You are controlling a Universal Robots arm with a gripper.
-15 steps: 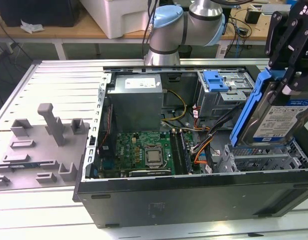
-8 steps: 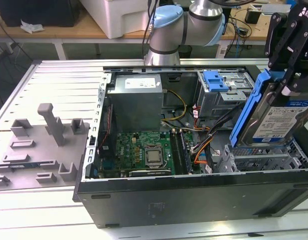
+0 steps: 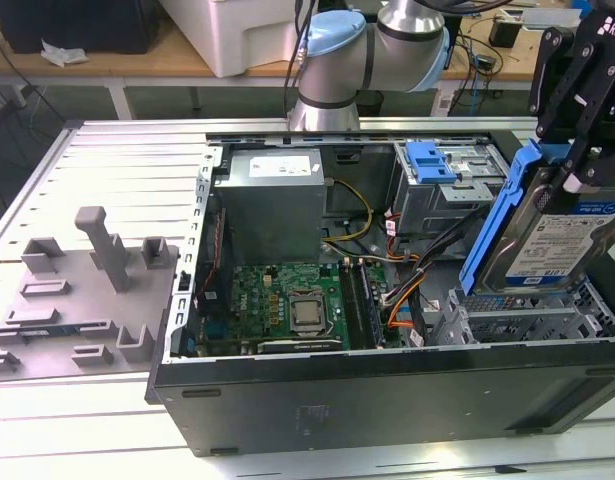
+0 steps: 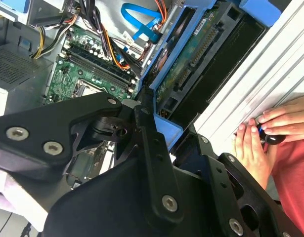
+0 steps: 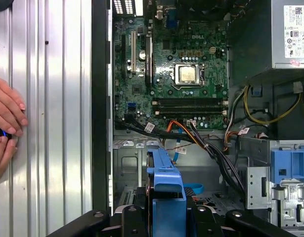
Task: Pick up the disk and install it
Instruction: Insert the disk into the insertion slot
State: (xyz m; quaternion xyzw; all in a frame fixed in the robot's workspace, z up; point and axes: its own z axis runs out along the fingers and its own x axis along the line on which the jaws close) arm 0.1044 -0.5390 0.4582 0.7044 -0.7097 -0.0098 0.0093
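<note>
One disk: a flat rectangular silver metal disk (image 3: 565, 238) with a white-and-blue label, framed by a blue plastic carrier bracket (image 3: 494, 225).
Position: in the air, tilted on edge over the grey metal drive cage (image 3: 517, 318) at the exterior view's right end of the open black computer case (image 3: 387, 400). It is not seated in a bay, and I cannot tell whether its lower edge touches the cage.
Grip: the black two-fingered gripper (image 3: 569, 172) is clenched on the disk's upper end, pinching across the bracket.
Underside: the second wrist view shows the disk's green circuit board (image 4: 191, 64) and connector edge.
Handling: probably stiff, dense for its size and sensitive to knocks, with smooth metal faces that could slip.
Hold: the bracket's long plastic rails look safest, keeping off the circuit board and connector.
Inside the case: green motherboard (image 3: 287, 295), grey power supply box (image 3: 272, 200) and loose orange and black cables (image 3: 412, 290) just beside the cage.
Around: ribbed aluminium table (image 3: 117, 150), grey plastic fixture blocks (image 3: 102, 250) and a person's hands (image 5: 6, 116) resting on the table.
</note>
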